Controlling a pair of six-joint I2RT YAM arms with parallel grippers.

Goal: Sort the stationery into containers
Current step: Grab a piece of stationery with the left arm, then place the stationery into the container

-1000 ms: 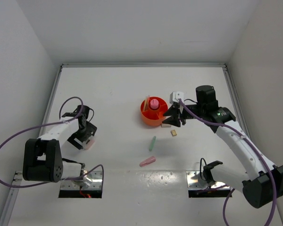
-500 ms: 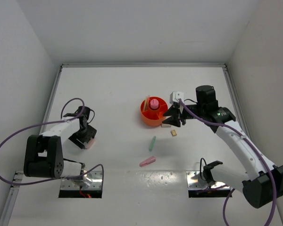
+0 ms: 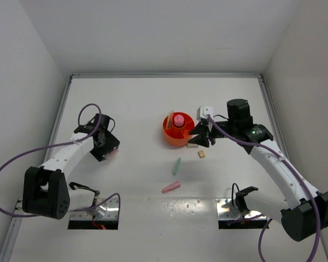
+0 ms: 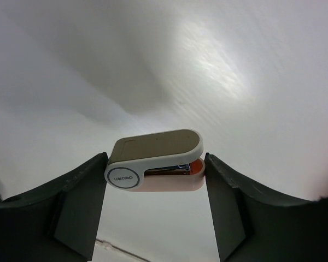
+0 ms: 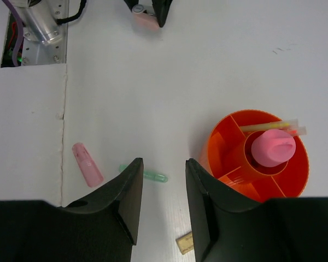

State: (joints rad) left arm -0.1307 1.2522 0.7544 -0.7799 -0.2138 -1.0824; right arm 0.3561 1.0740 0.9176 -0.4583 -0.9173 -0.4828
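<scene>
My left gripper [image 3: 104,144] is shut on a small stapler [image 4: 153,150] with a beige top and a pink base, its fingers pressing on both ends above the white table. The orange tub [image 3: 169,136] stands mid-table with a stubby pink-capped tube [image 3: 179,119] in its central well and cream sticks [image 5: 268,126] in a compartment. My right gripper [image 3: 202,136] is open and empty just right of the tub [image 5: 218,164]. A green stick [image 3: 177,164], a pink tube [image 3: 171,187] and a beige block [image 3: 201,154] lie on the table in front of the tub.
White walls close in the table on the left, back and right. The arm bases and two metal plates [image 3: 94,210] sit at the near edge. A seam in the table surface [image 5: 63,109] runs along near the pink tube [image 5: 87,164].
My left gripper has moved away from the near edge and to the right, carrying the stapler. The right arm and the loose items have not moved.
</scene>
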